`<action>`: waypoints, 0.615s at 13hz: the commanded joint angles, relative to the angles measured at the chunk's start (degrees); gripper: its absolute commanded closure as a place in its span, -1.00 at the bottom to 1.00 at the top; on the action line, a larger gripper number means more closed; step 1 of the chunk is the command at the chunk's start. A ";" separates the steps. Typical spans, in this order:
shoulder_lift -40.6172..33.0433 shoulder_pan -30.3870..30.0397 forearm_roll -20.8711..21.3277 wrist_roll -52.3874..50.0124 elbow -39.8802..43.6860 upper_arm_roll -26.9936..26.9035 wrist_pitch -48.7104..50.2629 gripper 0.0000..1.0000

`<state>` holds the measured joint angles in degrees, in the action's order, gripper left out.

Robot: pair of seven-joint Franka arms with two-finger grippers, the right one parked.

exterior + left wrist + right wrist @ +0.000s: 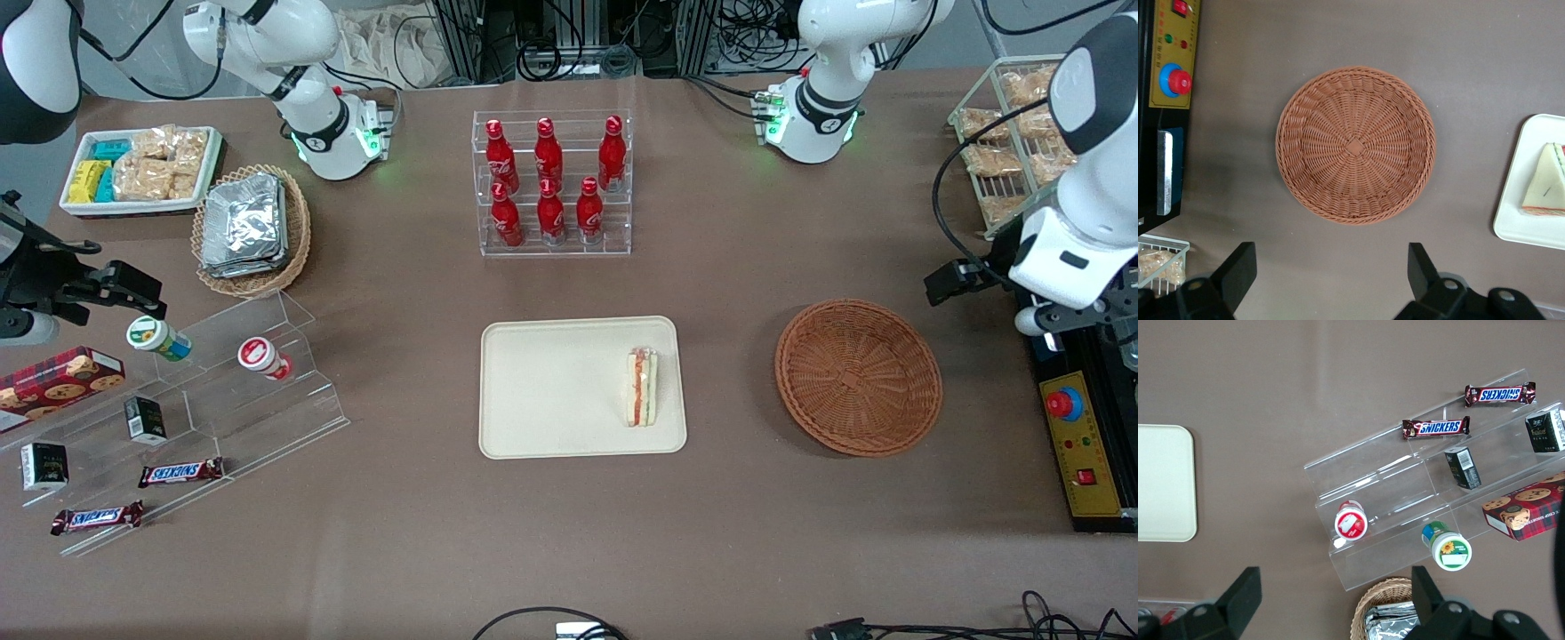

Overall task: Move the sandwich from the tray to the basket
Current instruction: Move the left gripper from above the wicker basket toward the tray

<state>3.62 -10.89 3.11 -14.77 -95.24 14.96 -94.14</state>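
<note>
I'm hovering with my claw (946, 283) spread open above the table (756, 551), near the round wicker basket (858, 378). The sandwich (642, 387) is lying on the white tray (547, 391), beside that basket. Toward the parked arm's end, two bars (1438, 427) reading SNICKERS are resting on a clear rack (253, 413).

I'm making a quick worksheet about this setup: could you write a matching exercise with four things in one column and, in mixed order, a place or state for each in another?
Things
1. Sandwich
2. Woven basket
3. Left claw
4. Red bottles

Places and states
A. Open, above the table
B. Standing in a clear bin
C. Lying on the white tray
D. Round, with nothing in it

Pairs: 1-C, 2-D, 3-A, 4-B
</note>
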 commanded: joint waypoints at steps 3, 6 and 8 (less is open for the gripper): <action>5.59 0.86 -0.03 0.10 7.24 0.33 3.43 -1.00; 10.16 5.07 -0.47 -8.02 9.28 0.42 1.78 -1.00; 12.97 8.84 -1.79 -17.52 8.84 1.03 -3.05 -1.00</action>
<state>12.70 -5.42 2.49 -24.88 -88.67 15.58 -94.89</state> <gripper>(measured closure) 0.000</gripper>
